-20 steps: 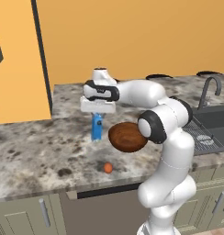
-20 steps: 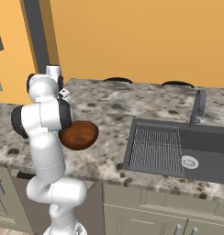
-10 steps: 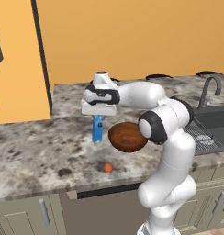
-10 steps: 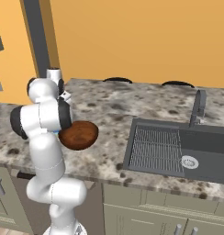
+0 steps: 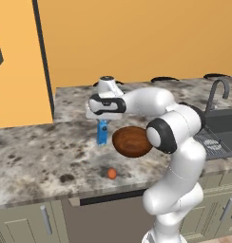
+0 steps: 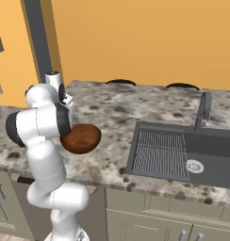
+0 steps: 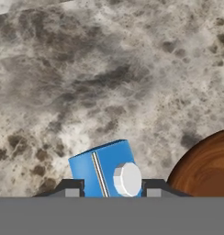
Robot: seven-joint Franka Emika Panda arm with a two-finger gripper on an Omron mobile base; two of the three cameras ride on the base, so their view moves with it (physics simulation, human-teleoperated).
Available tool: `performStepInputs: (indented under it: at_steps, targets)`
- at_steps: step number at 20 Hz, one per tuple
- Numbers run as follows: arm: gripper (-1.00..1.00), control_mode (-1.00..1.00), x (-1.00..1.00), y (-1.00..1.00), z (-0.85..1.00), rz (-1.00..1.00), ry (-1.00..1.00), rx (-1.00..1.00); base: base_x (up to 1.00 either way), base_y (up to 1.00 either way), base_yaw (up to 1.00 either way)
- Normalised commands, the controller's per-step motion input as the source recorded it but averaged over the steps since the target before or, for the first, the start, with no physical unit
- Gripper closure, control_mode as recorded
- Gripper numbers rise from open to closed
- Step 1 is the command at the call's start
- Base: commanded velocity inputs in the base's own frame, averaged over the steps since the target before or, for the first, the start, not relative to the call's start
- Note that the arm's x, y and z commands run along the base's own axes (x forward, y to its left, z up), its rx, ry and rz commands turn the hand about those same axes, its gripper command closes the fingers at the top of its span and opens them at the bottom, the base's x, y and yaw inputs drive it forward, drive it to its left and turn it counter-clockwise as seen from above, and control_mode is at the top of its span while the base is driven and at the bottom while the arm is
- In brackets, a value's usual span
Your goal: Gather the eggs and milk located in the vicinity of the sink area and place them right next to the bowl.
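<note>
The milk [image 5: 102, 133] is a small blue carton, upright just left of the bowl [image 5: 132, 141]. My gripper [image 5: 102, 123] comes down on its top and is shut on it. In the hand view the milk [image 7: 106, 166] sits between my two fingertips, with its white cap facing the camera, and the bowl [image 7: 204, 168] rim lies close at the right. An orange-brown egg [image 5: 111, 173] lies on the counter in front of the bowl, near the front edge. From the right base view the bowl [image 6: 80, 138] shows behind my arm.
The dark sink [image 6: 183, 151] with its tap [image 6: 202, 110] is recessed into the counter far to the right, also seen as the sink [image 5: 226, 127] at the right edge. An orange wall panel [image 5: 18, 61] stands at the left. Speckled stone counter [image 5: 37, 156] stretches left of the carton.
The hand has moved slightly right and down, carrying the gripped carton with it. The bowl and egg stay where they were.
</note>
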Motion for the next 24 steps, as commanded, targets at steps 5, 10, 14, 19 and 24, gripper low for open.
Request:
performStepInputs:
  at_steps: [5,10,14,19,24]
  targets:
    - [1.00,-1.00,-0.04,-0.11,-0.06,0.00,-0.01,0.00,0.00,0.00,0.00]
    - [1.00,-1.00,0.00,-0.05,-0.13,0.00,0.00,0.00,0.00,0.00,0.00]
    - [-1.00,-1.00,0.00,0.00,0.00,0.00,0.00,0.00,0.00,0.00,0.00]
    - [-1.00,-1.00,0.00,0.00,0.00,0.00,0.00,0.00,0.00,0.00,0.00]
    - [-1.00,-1.00,0.00,0.00,0.00,0.00,0.00,0.00,0.00,0.00,0.00]
